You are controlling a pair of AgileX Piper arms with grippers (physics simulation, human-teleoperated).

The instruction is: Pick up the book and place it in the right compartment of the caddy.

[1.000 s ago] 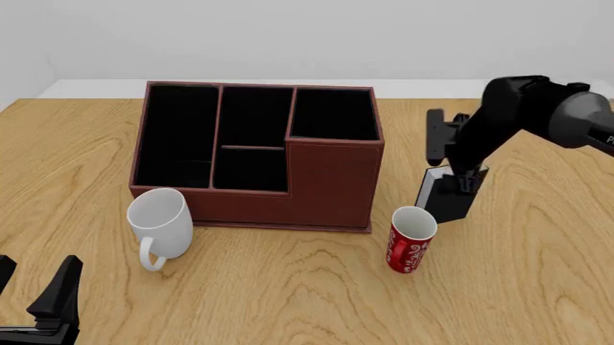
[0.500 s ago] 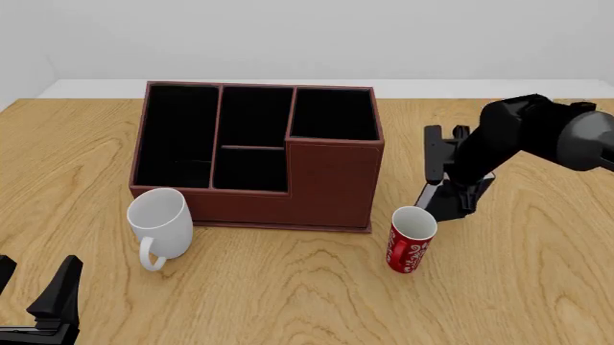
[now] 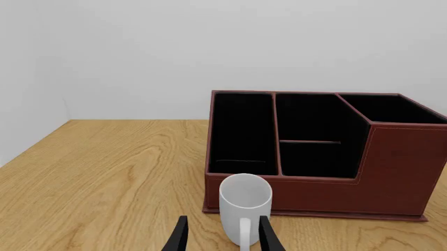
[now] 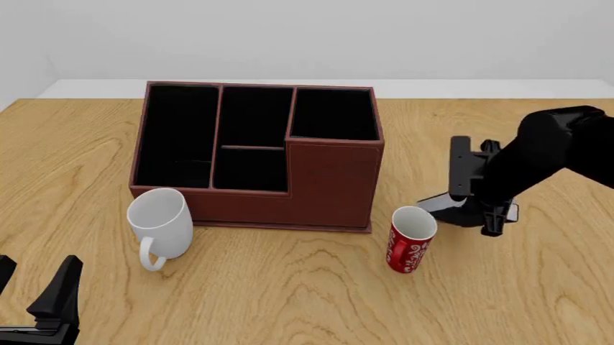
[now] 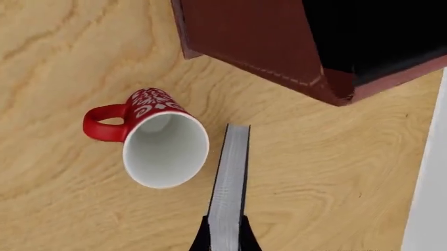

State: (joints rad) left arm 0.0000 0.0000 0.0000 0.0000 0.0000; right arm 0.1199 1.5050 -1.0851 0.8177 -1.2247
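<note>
Gripping the book (image 5: 229, 178), the right hand (image 5: 225, 235) nears the red mug (image 5: 157, 141).

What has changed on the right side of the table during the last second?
The right gripper came down toward the table and shifted right, and the book, standing almost upright before, now lies tilted low beside the red mug. The right wrist view shows the fingers clamped on its spine. The caddy, white mug and left gripper stayed put.

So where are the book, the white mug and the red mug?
book (image 5: 228, 193): right wrist view, on its white page edges.
white mug (image 4: 161, 223): front view, on its side wall.
red mug (image 5: 165, 150): right wrist view, inside its white opening.
</note>
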